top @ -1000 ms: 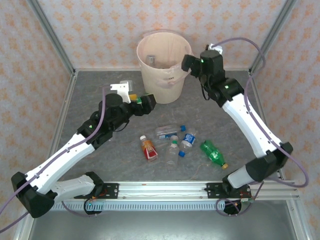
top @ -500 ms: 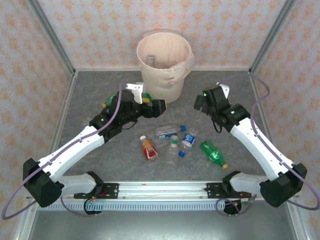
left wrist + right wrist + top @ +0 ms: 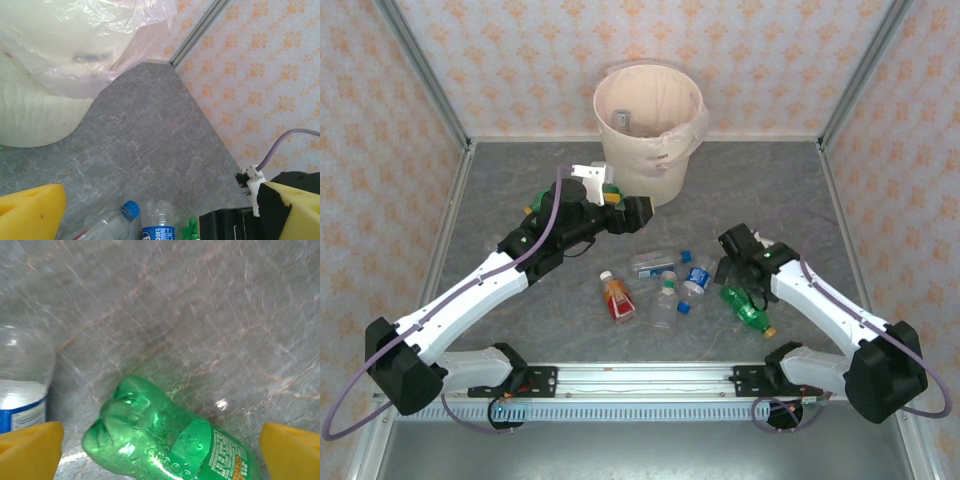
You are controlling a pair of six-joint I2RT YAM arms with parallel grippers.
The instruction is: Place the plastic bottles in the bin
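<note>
The bin (image 3: 648,135), a cream bucket with a pinkish bag liner, stands at the back centre. Several plastic bottles lie mid-table: a red-orange one (image 3: 617,297), clear ones (image 3: 653,264) (image 3: 667,305), a blue-labelled one (image 3: 697,278) and a green one (image 3: 750,310). My right gripper (image 3: 729,283) hangs open just over the green bottle's base (image 3: 160,440), its yellow pads (image 3: 30,450) on either side. My left gripper (image 3: 623,207) is open and empty beside the bin's foot (image 3: 35,110), above a blue-capped bottle (image 3: 131,210).
Another green bottle (image 3: 534,208) peeks out behind the left arm. Metal frame posts and patterned walls close the table's sides and back. The right arm's black wrist (image 3: 235,225) shows at the bottom of the left wrist view.
The right arm swung from the bin's rim down and forward to the green bottle. The left arm reached a little further right at first, then held still.
</note>
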